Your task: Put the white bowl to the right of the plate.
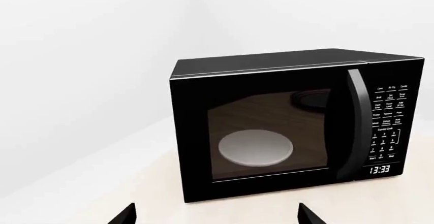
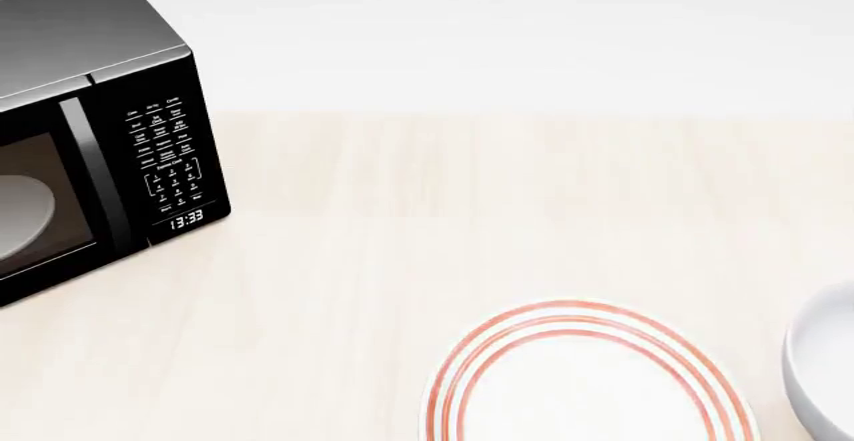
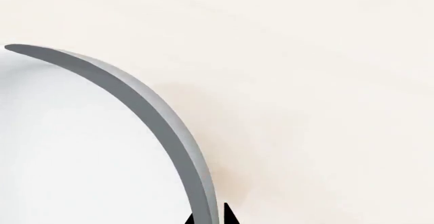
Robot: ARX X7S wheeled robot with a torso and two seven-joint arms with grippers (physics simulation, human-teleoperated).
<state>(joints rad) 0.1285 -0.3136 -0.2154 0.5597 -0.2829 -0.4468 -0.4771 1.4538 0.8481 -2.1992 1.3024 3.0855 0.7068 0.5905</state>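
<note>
The plate (image 2: 587, 386), flat and white with thin red rings, lies on the pale table near the front, cut by the head view's lower edge. The white bowl (image 2: 823, 371) is just right of it, cut by the right edge. In the right wrist view the bowl's thick grey-shaded rim (image 3: 135, 94) runs between the two black fingertips of my right gripper (image 3: 209, 218), which is shut on the rim, one finger inside and one outside. My left gripper (image 1: 217, 219) is open and empty, its fingertips (image 1: 125, 215) wide apart above the table in front of the microwave. Neither gripper shows in the head view.
A black microwave (image 2: 94, 131) stands at the table's far left, door shut, with a greyish glass turntable disc (image 1: 256, 147) inside and a keypad at its right side. A white wall runs behind the table.
</note>
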